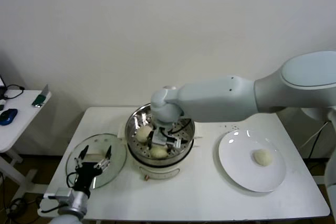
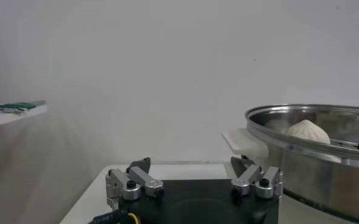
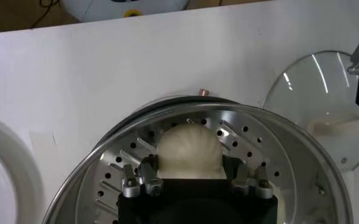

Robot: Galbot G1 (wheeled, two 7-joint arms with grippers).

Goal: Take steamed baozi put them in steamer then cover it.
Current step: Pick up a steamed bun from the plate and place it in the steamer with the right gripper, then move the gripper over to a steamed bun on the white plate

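Right arm reaches across, right pincer [image 3: 191,176] down in the steamer [image 1: 186,129], letting go of a baozi [image 3: 188,149] (left pincer [image 1: 94,158] spread wide over the cover [image 1: 118,156]).

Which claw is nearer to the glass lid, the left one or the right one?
Left. The left claw hovers right over the glass lid lying on the table, open. The right claw is inside the steamer, around a baozi, beside the lid.

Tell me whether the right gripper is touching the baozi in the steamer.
Not touching. The right wrist view shows the right gripper with both fingers spread on either side of the baozi in the steamer.
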